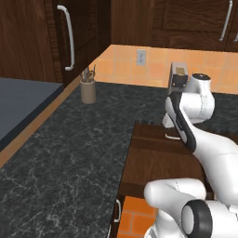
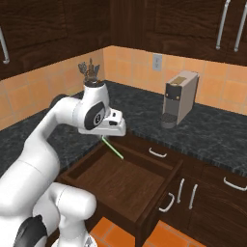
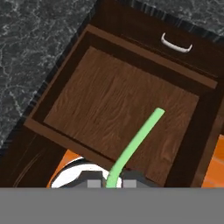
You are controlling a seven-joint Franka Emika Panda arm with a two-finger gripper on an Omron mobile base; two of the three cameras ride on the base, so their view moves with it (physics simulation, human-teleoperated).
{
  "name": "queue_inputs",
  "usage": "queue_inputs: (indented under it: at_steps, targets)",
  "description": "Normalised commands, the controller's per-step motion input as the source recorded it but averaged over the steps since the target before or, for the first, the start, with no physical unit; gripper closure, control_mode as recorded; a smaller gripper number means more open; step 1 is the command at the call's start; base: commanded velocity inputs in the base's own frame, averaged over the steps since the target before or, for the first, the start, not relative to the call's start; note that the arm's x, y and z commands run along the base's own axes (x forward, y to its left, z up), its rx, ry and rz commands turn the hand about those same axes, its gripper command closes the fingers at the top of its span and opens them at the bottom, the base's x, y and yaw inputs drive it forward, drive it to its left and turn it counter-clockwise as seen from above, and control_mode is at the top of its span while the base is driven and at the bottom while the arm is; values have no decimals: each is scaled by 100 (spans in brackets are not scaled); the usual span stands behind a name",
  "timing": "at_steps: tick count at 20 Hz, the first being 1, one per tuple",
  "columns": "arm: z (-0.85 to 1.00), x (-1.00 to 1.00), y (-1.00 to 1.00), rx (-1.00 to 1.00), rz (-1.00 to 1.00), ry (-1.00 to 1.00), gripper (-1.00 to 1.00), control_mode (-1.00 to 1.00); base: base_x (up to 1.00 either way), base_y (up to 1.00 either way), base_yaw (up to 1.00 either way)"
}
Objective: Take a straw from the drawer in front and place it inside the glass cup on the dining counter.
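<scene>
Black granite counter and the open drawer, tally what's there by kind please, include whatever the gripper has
Straw, shut in the gripper, above the drawer: 1
Coffee machine: 1
Utensil holder: 1
Total: 3

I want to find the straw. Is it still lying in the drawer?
No, the gripper holds the straw up above the open drawer.

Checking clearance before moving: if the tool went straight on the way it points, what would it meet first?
Probably the flat wood floor of the open dark brown drawer; the tool, shut on the thin light-green straw, points down into it. Depth unclear.
</scene>
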Motion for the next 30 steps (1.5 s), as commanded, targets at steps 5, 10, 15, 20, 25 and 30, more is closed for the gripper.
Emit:
queue_inputs:
  at_steps: [5, 10, 15, 20, 25, 30]
  targets:
    - [47, -55, 0, 2, -15, 1, 100, -100, 0, 0, 0]
    - [5, -36, 0, -2, -12, -3, 100, -100, 0, 0, 0]
    - [0, -11, 0, 0, -2, 0, 100, 100, -80, -1, -15]
    - [0, 0, 0, 0, 0, 0, 100, 100, -86, -16, -53]
    - [0, 0, 0, 0, 0, 0, 100, 100, -5, -24, -91]
    - [0, 0, 0, 0, 0, 0, 100, 100, 0, -45, -89]
